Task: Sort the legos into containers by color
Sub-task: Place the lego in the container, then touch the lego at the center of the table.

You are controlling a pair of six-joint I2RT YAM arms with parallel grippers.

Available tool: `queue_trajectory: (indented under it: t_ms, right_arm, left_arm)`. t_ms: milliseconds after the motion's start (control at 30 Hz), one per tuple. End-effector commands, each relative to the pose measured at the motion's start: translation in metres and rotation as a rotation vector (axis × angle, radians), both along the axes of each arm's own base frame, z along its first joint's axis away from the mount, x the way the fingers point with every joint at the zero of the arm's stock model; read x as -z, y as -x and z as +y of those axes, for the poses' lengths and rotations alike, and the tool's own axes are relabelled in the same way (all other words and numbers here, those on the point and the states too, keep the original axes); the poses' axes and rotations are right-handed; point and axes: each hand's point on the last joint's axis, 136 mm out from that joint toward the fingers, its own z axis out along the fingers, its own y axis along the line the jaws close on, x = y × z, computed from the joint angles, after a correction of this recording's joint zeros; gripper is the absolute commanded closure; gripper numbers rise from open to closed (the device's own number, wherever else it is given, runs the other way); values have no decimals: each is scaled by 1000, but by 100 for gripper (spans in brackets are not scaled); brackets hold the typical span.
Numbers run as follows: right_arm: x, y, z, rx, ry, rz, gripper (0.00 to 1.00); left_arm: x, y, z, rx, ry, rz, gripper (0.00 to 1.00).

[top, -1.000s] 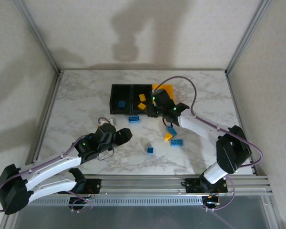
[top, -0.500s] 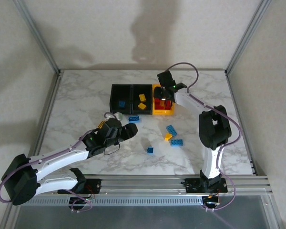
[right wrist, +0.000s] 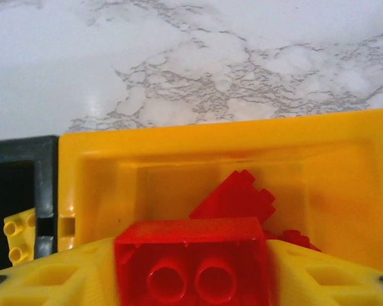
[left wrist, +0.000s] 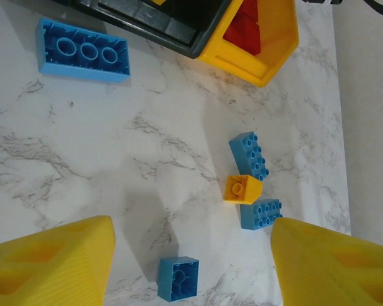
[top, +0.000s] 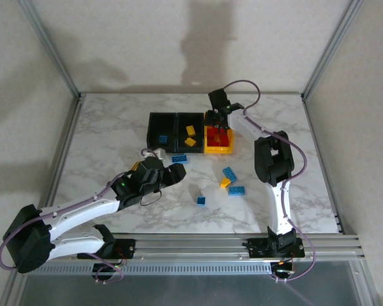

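Three joined containers stand at the back: two black bins (top: 159,118) (top: 190,116) and a yellow-orange bin (top: 218,150). My right gripper (top: 218,125) hangs over the yellow-orange bin (right wrist: 210,137), its fingers (right wrist: 51,280) opening around a red lego (right wrist: 191,261), underside facing the camera. More red legos (right wrist: 236,197) lie in that bin. My left gripper (left wrist: 191,261) is open behind and left of a small blue lego (left wrist: 178,278). Loose on the table are a long blue lego (left wrist: 83,51), two blue legos (left wrist: 250,155) (left wrist: 260,213) and a yellow lego (left wrist: 242,189).
The left black bin holds a blue lego (top: 162,138), and the middle one holds yellow legos (top: 190,135). Metal frame posts (top: 51,51) run along the table's left and right sides. Bare marble (top: 108,140) lies left of the bins.
My right arm swung from the table's middle up to the yellow-orange bin with the red lego. My left gripper moved forward and right toward the loose legos.
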Motion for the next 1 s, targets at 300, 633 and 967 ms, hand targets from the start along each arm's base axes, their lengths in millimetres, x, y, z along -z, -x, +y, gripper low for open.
queue_trajectory:
  t_ms: [300, 633, 967]
  right_arm:
    - [-45, 3, -8, 26, -18, -75, 35]
    - [-109, 67, -9, -43, -114, -190, 36]
    - [-117, 166, 5, -172, -190, -203, 36]
  left_arm:
    - [-10, -6, 6, -28, -17, -11, 34]
    - [-1, -6, 56, -181, -107, 46, 35]
    - [19, -13, 125, -419, -227, 133, 36]
